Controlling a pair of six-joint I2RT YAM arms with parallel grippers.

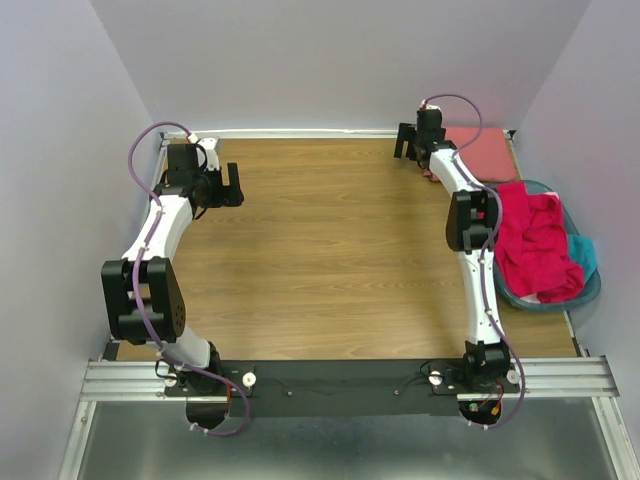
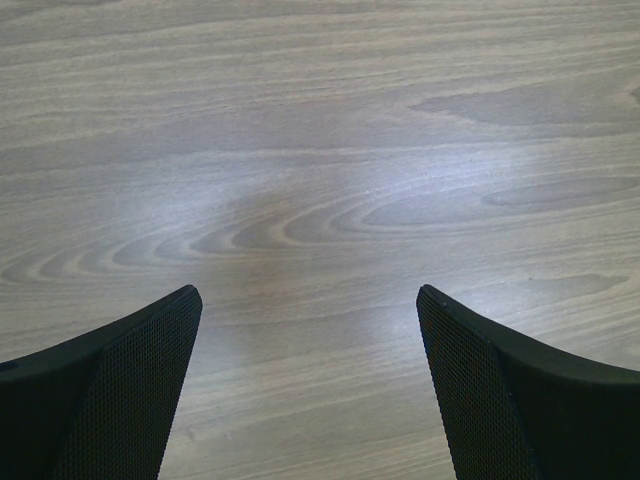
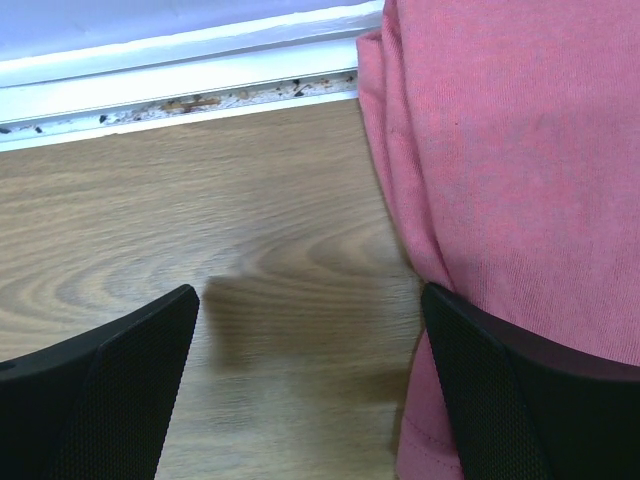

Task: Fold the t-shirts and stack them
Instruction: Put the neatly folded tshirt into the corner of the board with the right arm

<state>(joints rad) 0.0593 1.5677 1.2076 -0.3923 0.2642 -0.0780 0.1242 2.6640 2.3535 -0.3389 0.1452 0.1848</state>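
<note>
A folded salmon-pink t-shirt (image 1: 482, 152) lies at the far right corner of the wooden table; it fills the right side of the right wrist view (image 3: 520, 170). A magenta-red t-shirt (image 1: 532, 245) lies crumpled over the basket, with a teal t-shirt (image 1: 583, 252) showing at its right edge. My right gripper (image 1: 409, 146) is open and empty, just left of the pink shirt; its right finger (image 3: 530, 400) is over the shirt's edge. My left gripper (image 1: 234, 185) is open and empty above bare wood at the far left (image 2: 310, 295).
A round teal plastic basket (image 1: 580, 295) stands at the right edge of the table (image 1: 330, 250) and holds the unfolded shirts. A white rail (image 3: 180, 85) runs along the back wall. Purple walls close in the left, back and right sides.
</note>
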